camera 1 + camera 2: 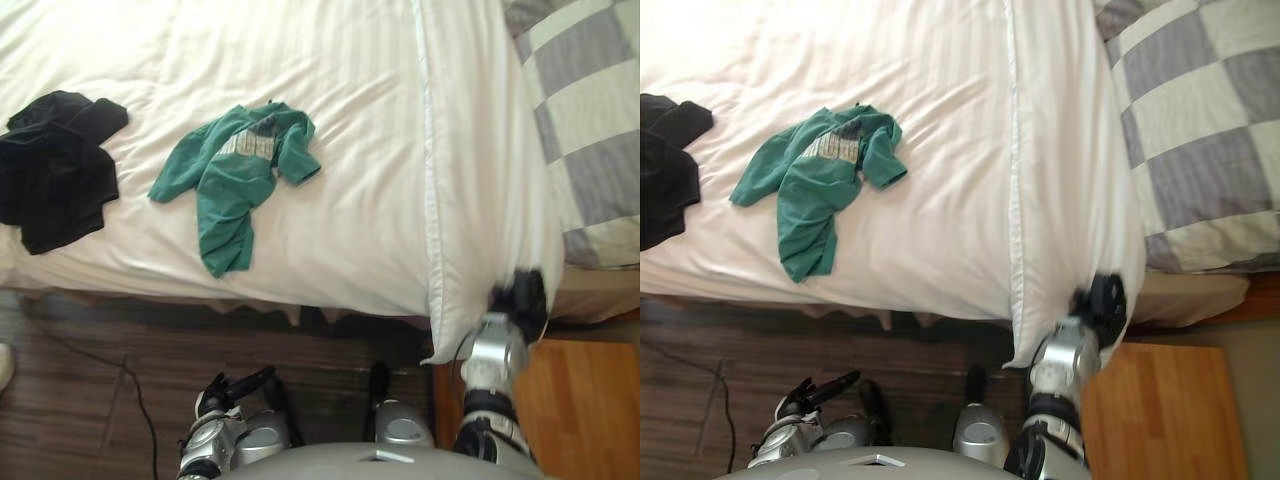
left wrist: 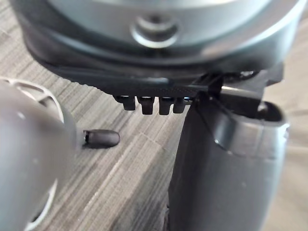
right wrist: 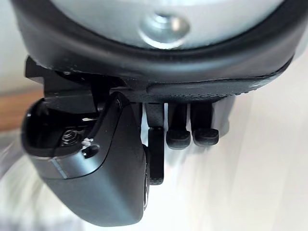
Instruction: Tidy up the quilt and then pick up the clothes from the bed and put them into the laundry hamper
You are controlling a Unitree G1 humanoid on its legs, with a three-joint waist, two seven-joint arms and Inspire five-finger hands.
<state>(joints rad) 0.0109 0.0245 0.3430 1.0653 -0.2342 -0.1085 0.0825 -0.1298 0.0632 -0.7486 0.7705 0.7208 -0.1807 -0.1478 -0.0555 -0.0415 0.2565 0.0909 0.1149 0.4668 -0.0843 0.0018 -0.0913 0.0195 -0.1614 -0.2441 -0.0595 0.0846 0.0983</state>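
A white striped quilt covers the bed. On it lie a green shirt, crumpled near the middle, and a heap of black clothes at the left edge. My right hand sits at the quilt's near right corner, where the edge hangs over the bedside. In the right wrist view its fingers curl against the white cloth beside the thumb. My left hand hangs low over the dark floor, relaxed and holding nothing, well short of the bed.
A grey-and-cream checked pillow lies at the head of the bed, to the right of the quilt. A wooden bedside table stands at the lower right. Dark plank floor runs along the bed's near side.
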